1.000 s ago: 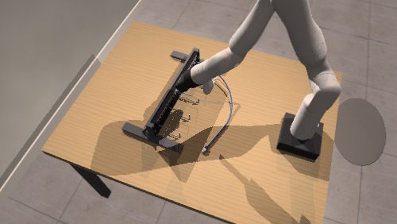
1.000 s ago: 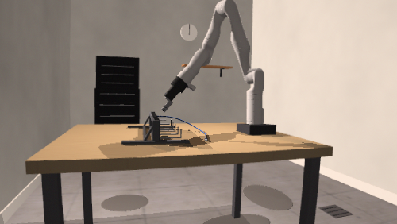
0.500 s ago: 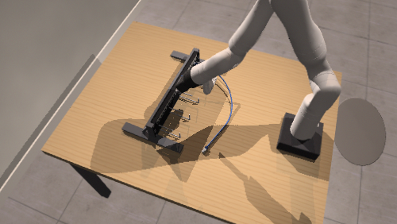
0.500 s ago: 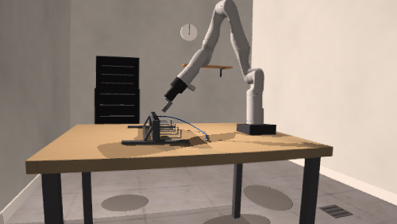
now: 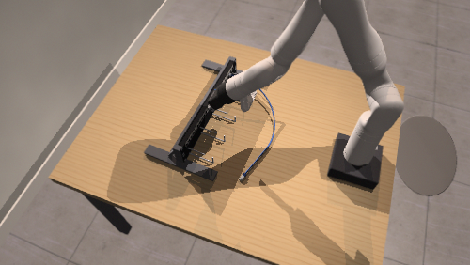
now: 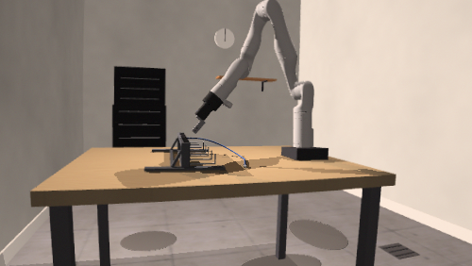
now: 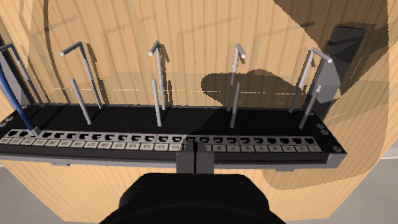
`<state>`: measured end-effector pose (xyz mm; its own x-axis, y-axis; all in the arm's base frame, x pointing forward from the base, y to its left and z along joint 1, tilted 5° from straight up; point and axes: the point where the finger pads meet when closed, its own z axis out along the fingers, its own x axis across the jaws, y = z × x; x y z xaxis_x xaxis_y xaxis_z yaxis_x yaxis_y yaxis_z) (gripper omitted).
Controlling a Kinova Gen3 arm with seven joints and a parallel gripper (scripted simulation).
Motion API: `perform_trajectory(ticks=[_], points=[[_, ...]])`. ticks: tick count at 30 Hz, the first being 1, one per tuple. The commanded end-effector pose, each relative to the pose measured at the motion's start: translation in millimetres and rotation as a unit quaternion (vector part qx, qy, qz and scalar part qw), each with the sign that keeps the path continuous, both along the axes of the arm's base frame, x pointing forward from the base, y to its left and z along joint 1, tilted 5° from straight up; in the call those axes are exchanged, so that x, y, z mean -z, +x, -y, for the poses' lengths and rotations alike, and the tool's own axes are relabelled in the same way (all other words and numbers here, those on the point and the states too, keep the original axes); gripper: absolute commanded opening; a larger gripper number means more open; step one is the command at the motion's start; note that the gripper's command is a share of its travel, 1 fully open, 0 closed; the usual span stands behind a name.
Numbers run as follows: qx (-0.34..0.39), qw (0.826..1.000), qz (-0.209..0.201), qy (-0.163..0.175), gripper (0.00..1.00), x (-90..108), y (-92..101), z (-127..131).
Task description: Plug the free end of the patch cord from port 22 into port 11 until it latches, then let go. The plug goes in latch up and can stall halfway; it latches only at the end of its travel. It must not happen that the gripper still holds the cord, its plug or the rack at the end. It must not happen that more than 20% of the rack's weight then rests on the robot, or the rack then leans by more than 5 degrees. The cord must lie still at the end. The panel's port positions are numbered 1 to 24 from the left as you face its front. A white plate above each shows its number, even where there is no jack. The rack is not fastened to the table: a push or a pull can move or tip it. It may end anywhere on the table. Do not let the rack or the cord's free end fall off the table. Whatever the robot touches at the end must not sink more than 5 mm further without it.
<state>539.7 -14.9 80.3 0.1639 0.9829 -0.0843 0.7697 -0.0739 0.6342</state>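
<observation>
Wood table (image 5: 141, 85) (image 6: 127, 174) (image 7: 200, 30) w/ rack (image 5: 193, 124) (image 6: 185, 153) (image 7: 150, 117), rods (image 5: 225, 117) (image 6: 208, 152) (image 7: 159, 75) jutting

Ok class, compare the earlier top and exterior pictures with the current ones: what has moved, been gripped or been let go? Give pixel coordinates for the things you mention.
Nothing has visibly changed. The arm (image 5: 258, 76) (image 6: 232, 76), rack (image 5: 180, 165) (image 6: 185, 157) (image 7: 55, 117) and blue cord (image 5: 274, 123) (image 6: 221, 145) (image 7: 13, 99) look just as they did, the cord's free end (image 5: 242, 178) (image 6: 245, 165) still lying on the table (image 5: 117, 85) (image 6: 118, 181) (image 7: 200, 30).
</observation>
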Motion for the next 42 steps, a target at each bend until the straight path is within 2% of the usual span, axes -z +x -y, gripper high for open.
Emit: perform_trajectory(ticks=[1,28,42], points=[[0.0,1.0,0.001,0.0,0.0,-1.0,0.6,0],[0.0,1.0,0.001,0.0,0.0,-2.2,-0.4,0],[0.0,1.0,0.001,0.0,0.0,-19.9,-14.6,-4]])
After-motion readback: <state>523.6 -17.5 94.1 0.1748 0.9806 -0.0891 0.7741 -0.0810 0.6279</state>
